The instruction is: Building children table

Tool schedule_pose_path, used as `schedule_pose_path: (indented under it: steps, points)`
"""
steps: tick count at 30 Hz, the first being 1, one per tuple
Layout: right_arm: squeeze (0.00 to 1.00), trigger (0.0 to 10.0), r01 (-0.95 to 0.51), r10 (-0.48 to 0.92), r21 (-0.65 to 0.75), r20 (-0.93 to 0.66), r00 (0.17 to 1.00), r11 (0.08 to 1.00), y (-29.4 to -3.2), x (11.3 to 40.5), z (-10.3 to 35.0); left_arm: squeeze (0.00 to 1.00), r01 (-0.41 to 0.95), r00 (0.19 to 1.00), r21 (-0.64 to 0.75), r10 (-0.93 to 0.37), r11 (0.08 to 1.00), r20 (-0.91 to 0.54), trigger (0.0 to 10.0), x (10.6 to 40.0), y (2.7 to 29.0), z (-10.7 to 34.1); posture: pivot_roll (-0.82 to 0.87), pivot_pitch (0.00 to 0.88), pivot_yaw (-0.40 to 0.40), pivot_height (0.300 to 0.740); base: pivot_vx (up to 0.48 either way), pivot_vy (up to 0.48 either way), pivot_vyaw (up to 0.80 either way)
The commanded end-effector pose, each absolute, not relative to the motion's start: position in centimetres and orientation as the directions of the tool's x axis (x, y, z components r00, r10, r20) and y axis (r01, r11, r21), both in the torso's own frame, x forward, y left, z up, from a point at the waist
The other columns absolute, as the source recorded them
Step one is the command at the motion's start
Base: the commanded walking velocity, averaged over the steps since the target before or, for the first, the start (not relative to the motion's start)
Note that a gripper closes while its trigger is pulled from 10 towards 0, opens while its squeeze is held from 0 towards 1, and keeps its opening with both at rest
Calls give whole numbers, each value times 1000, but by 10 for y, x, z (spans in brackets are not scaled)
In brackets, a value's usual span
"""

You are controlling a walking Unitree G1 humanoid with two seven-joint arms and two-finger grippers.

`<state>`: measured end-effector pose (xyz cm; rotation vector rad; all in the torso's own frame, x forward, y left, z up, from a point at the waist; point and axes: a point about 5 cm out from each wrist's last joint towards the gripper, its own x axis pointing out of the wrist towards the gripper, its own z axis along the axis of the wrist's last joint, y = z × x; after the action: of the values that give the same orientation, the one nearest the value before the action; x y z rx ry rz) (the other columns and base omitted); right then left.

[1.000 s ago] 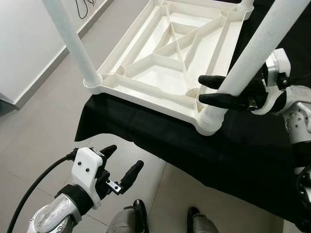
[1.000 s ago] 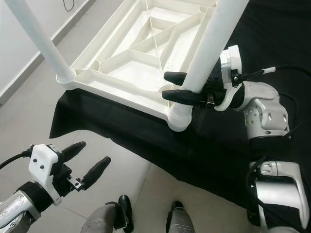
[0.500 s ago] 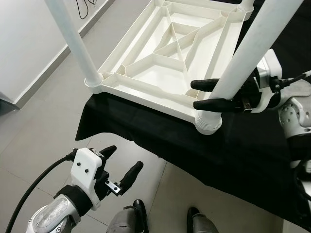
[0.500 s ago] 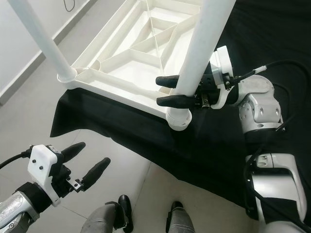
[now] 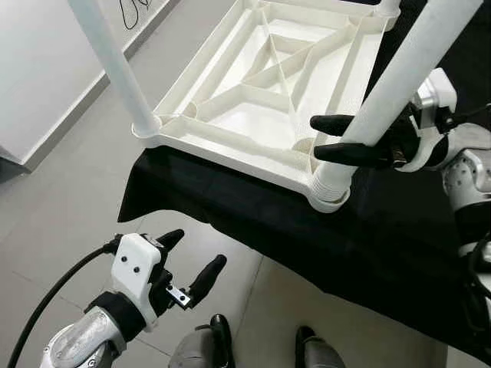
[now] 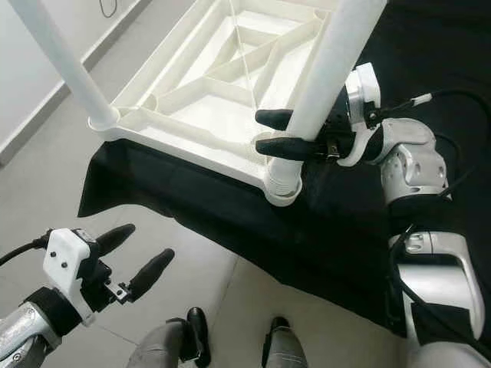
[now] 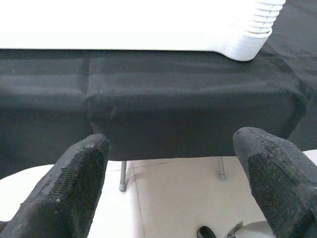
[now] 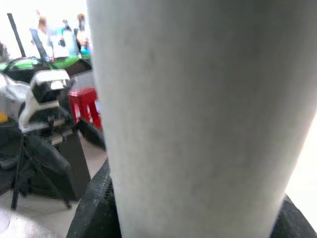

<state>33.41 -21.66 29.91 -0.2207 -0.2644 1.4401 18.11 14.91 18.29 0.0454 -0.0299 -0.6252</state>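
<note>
Your right gripper (image 5: 331, 136) pinched the white leg (image 5: 399, 73) standing in the upturned tabletop's (image 5: 253, 92) near corner on the black-draped table (image 5: 230, 203); your left gripper (image 5: 192, 264) hung spread below.

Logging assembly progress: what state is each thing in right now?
Tabletop: upside down on black cloth.
Near right leg: seated in corner socket, leaning.
Near left leg: standing in its socket.
Right gripper: closed around near right leg.
Left gripper: open, holding nothing.
</note>
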Motion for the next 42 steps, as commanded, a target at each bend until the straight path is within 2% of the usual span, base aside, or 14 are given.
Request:
schedule_pose_path:
  steps: [1,11,20,27,30,31,35,42]
  points:
    - [0,10000,-957,993,-267,4,116,113,-219,334,286,0,586,810,61,-586,808,-14,10000,178,153,181,73,373,71,740,0,0,0]
    - [0,10000,-952,993,-302,-79,84,56,-213,329,283,0,589,808,63,-589,806,-14,10000,179,153,181,75,369,73,740,0,0,0]
    - [0,10000,-936,976,-341,-217,-12,-88,-195,320,285,0,591,807,66,-591,804,-15,10000,180,153,180,70,358,74,740,0,0,0]
    - [0,10000,-937,966,-328,-255,-39,-124,-190,320,285,0,590,807,67,-591,805,-14,10000,181,152,179,66,352,67,740,0,0,0]
    - [0,10000,-940,971,-320,-236,-43,-119,-189,323,288,0,589,808,66,-589,806,-12,10000,181,151,179,65,350,64,740,0,0,0]
    - [0,10000,-947,984,-312,-178,-24,-79,-188,329,291,0,588,808,65,-589,806,-10,10000,181,151,179,63,348,60,740,0,0,0]
    - [0,10000,-946,987,-317,-159,-9,-60,-189,332,292,0,588,808,64,-589,806,-9,10000,181,150,179,62,347,58,740,0,0,0]
    - [0,10000,-939,992,-342,-99,72,34,-192,336,290,0,587,809,60,-588,808,-2,10000,182,149,179,51,350,47,740,0,0,0]
